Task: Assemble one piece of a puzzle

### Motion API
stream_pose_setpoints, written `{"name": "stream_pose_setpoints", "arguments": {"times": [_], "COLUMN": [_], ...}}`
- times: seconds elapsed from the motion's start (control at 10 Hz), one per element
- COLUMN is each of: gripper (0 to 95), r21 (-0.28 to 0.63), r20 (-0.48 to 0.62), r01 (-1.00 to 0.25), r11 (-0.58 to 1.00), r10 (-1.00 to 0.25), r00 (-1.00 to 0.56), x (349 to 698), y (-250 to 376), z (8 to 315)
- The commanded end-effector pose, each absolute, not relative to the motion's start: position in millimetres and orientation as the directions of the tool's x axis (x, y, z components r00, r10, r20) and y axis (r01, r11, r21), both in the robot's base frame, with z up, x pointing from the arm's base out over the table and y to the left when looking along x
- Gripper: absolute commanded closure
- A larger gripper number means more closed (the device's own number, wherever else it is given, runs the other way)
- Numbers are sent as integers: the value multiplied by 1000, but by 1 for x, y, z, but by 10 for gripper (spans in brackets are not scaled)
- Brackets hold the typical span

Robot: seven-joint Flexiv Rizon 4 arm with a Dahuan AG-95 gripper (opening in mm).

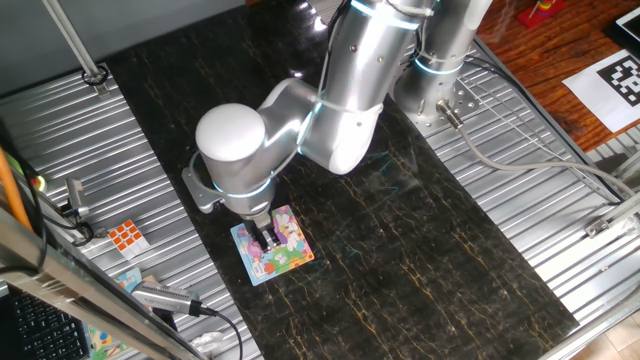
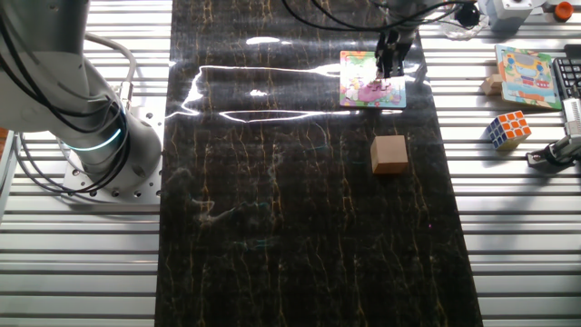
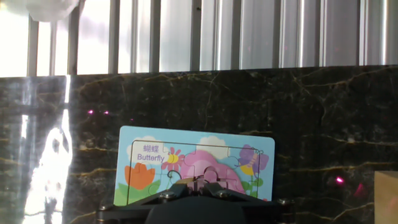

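My gripper (image 1: pixel 268 240), jaws closed, is hovering over the blue-bordered cartoon puzzle board (image 1: pixel 291 262); misalignment risks jamming the unseen piece.

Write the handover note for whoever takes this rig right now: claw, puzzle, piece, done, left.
Claw: down over the puzzle, tips at the picture's middle; jaws shut.
Puzzle: flat on the dark mat, "Butterfly" picture facing up.
Piece: not visible as a separate thing; held, seated or hidden, unclear.
Nearby: tan cube on the mat, clear of the board.
Left: confirm the piece is seated, then lift away.
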State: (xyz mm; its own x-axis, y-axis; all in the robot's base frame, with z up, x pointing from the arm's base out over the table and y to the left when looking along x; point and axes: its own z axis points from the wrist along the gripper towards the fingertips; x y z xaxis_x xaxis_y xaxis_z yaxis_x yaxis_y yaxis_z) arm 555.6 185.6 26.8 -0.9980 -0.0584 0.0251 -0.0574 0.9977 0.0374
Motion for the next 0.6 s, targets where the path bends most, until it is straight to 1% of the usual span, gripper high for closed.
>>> {"name": "stream_pose_setpoints", "arguments": {"times": [0.1, 0.4, 0.6], "gripper": [950, 950, 950], "r21": [62, 72, 77], "r20": [63, 99, 115], "r01": [-72, -24, -18], "r11": [995, 997, 997], "r10": [-76, -31, -27], "r00": [-995, -995, -993], "x": [547, 535, 533], "y": [185, 190, 190], "z": [27, 22, 21]}}
